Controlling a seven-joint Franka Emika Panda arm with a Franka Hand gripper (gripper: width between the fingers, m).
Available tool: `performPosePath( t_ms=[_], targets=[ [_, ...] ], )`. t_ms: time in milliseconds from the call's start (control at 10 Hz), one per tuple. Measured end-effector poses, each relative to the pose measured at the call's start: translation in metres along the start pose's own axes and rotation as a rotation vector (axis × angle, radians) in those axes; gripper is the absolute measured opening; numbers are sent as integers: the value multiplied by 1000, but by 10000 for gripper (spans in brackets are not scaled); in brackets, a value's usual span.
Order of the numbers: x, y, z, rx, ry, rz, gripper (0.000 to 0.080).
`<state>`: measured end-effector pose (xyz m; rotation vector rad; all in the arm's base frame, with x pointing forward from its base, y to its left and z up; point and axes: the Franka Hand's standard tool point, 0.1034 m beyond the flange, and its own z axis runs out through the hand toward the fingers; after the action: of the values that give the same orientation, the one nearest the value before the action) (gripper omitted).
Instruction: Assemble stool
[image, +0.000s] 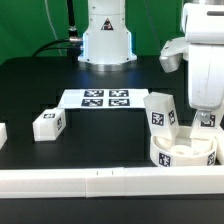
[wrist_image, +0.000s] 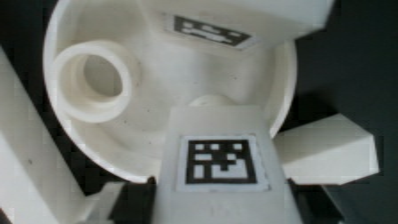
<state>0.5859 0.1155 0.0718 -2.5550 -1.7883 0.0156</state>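
Gripper (image: 205, 121) hangs just over the far rim of the thick round white plastic seat (image: 186, 152). The jaws are closed on a white block leg.

Seat lies flat on black table (image: 100, 140), beside white front rail (image: 90, 180).

Upright white block leg (image: 160, 110) touches the seat, to the exterior view's left of the claw. One round socket (wrist_image: 93, 78) is vacant.

Spare block leg (image: 48, 123) sits well apart.

Bright, even overhead light with white plastic near glare; the wrist view is softly blurred.
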Motion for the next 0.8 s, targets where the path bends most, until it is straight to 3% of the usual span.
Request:
performPosePath(
  t_ms=[200,600,800],
  targets=[
    [-1,0,0,0,0,65,335],
    [-5,0,2,15,2,586,337],
    [-2,1,3,-4,25,785,337]
  ],
)
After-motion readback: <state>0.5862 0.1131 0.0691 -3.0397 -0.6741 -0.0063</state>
